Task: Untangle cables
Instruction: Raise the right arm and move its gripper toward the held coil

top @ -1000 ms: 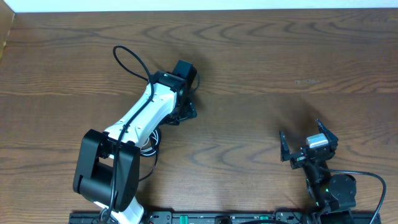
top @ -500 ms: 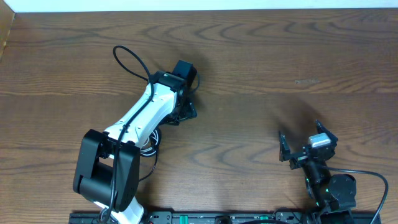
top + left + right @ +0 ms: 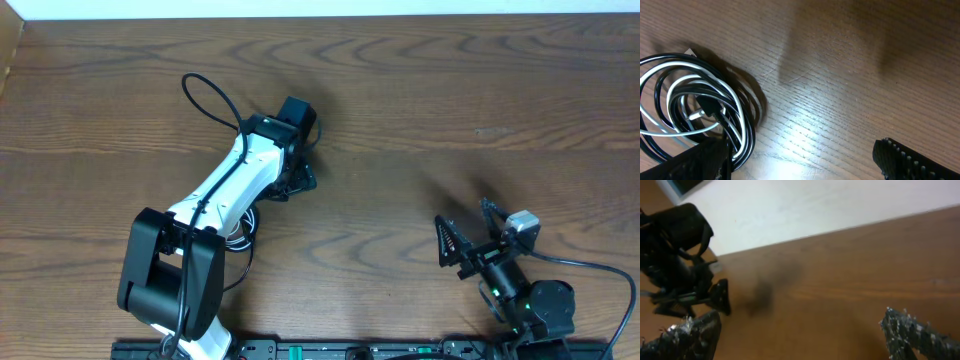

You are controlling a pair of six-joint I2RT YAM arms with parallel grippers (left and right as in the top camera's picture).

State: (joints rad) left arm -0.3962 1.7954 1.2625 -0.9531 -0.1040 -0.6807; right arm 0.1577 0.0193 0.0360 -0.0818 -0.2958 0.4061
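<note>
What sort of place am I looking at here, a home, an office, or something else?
Probably a robotics lab bench: a white robot arm and a black robot arm stand at the edge of a wooden table, with a coil of black and white cables laid out for them.

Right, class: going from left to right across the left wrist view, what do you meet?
Coiled tangle of black and white cables → bare brown wooden table → black ribbed gripper finger.

The cables (image 3: 695, 115) lie on the table (image 3: 840, 75), seemingly just beside the left hand (image 3: 805, 160).
</note>
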